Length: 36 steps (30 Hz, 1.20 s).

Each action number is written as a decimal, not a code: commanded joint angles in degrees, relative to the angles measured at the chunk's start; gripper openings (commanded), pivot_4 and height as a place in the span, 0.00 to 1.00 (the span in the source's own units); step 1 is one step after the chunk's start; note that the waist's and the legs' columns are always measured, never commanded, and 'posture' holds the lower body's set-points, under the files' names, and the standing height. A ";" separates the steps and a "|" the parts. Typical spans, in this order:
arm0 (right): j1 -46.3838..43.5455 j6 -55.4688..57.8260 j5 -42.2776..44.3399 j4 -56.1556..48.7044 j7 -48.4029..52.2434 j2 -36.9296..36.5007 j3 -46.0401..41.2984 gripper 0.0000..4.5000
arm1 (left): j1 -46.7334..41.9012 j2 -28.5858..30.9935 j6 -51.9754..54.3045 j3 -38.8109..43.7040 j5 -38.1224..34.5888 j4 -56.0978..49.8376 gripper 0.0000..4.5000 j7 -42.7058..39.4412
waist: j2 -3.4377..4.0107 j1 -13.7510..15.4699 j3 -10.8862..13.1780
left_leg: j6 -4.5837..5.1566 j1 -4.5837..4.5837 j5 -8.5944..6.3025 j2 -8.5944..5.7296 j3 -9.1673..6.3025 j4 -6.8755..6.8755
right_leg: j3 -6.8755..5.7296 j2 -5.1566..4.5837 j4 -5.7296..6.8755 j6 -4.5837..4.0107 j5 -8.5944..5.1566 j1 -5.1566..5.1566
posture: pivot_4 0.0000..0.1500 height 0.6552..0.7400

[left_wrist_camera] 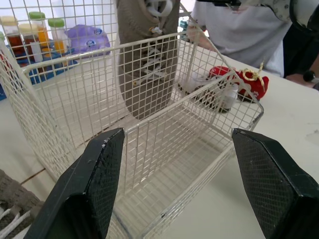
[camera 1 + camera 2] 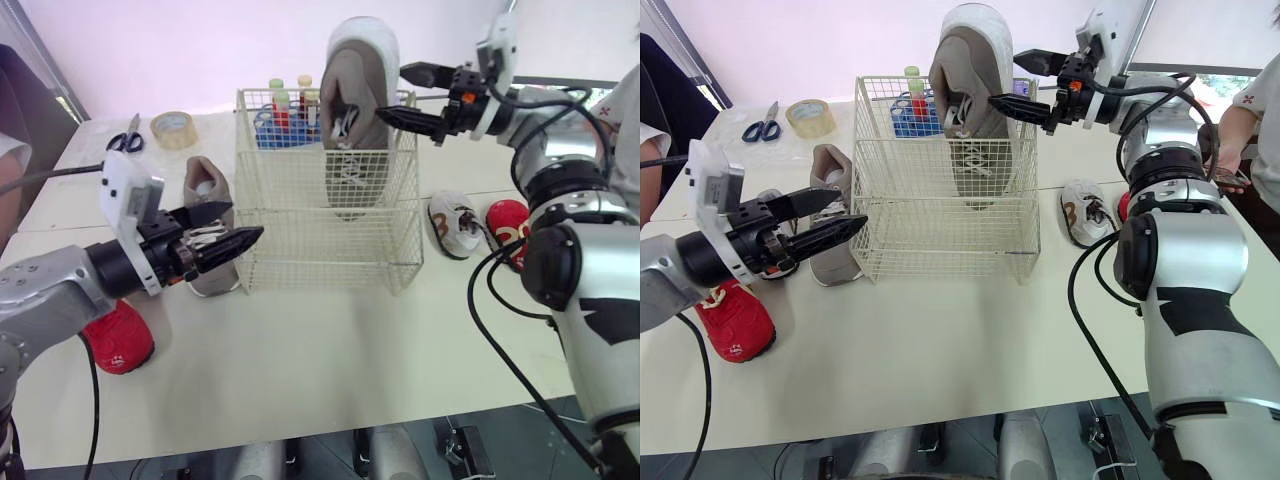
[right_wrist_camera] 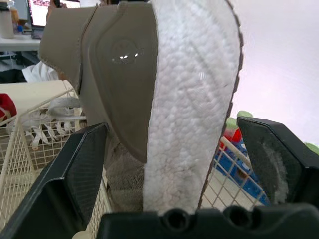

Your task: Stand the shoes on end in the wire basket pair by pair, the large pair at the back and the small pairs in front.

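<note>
Large taupe shoe (image 2: 355, 120) stood toe-down at the far right of the wire basket (image 2: 320, 250). It was judged light, with a soft upper and firm sole, best gripped across the heel. Right hand (image 2: 412, 97) was spread wide about that heel, clamping nothing. Left hand (image 2: 225, 228), apart and empty, hovered beside the mate shoe (image 2: 200, 180) on the surface (image 2: 300, 360).

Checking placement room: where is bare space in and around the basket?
Bare: front half of the wire basket, before the upright large shoe; the table between basket and near edge. Crowded: its right, white shoe and red shoe; behind, bottle rack.
</note>
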 commanded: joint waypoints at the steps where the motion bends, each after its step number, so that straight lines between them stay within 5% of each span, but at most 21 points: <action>1: -3.96 0.88 2.60 -2.15 0.62 -3.29 -3.24 0.99 | 0.01 -0.31 -1.24 0.44 0.62 0.27 0.78 -0.27 | 0.00 0.06 0.00 | 0.00 0.00 0.00 0.00 0.00 0.00 | 0.00 0.00 0.00 0.00 0.00 0.00 | 1.00 1.00; 11: -3.26 6.77 7.01 -9.11 5.96 -8.08 -6.31 0.99 | -3.68 1.11 -0.84 0.61 6.52 6.23 0.78 0.73 | 0.00 -0.01 0.00 | 0.03 0.01 0.01 0.01 0.01 0.01 | 0.00 0.01 0.01 0.00 0.00 0.00 | 1.00 1.00; 12: -2.52 7.67 7.03 -11.00 6.93 -8.79 -5.89 1.00 | -4.61 1.46 -0.55 1.15 7.26 8.02 0.83 1.08 | 0.00 0.04 0.00 | 0.03 0.02 0.01 0.01 0.01 0.01 | 0.00 0.02 0.01 0.00 0.00 0.01 | 1.00 1.00; 15: 2.05 14.93 8.42 -23.14 9.61 -11.26 -4.23 1.00 | -7.49 4.30 -0.55 2.92 11.63 14.02 0.98 1.09 | -0.04 0.29 0.02 | 0.05 0.00 0.00 0.01 -0.03 0.01 | -0.03 0.02 0.01 0.01 -0.01 0.03 | 1.00 1.00; 19: 17.47 37.30 15.33 -58.03 12.42 -15.02 2.83 1.00 | -15.74 10.20 5.09 -7.20 25.01 26.36 0.98 5.78 | -0.02 0.35 0.00 | 0.07 0.00 0.00 0.01 -0.03 0.06 | -0.05 -0.02 0.07 0.07 0.01 0.04 | 1.00 1.00; 25: 30.51 49.98 23.99 -86.03 9.25 -18.65 5.57 1.00 | -31.69 6.18 10.48 -17.71 34.63 46.46 0.98 1.63 | 0.00 0.44 0.00 | 0.04 0.04 -0.02 0.03 0.05 0.10 | -0.07 -0.06 0.19 0.29 0.09 -0.02 | 1.00 1.00; 36: 39.95 50.44 26.76 -95.29 4.73 -21.83 6.74 1.00 | -58.67 -4.02 10.42 -31.28 52.28 81.78 0.98 -17.44 | -0.38 1.87 -0.06 | 0.09 -0.12 -0.18 0.00 0.21 0.26 | -0.09 -0.19 -0.03 0.28 0.12 -0.02 | 1.00 1.00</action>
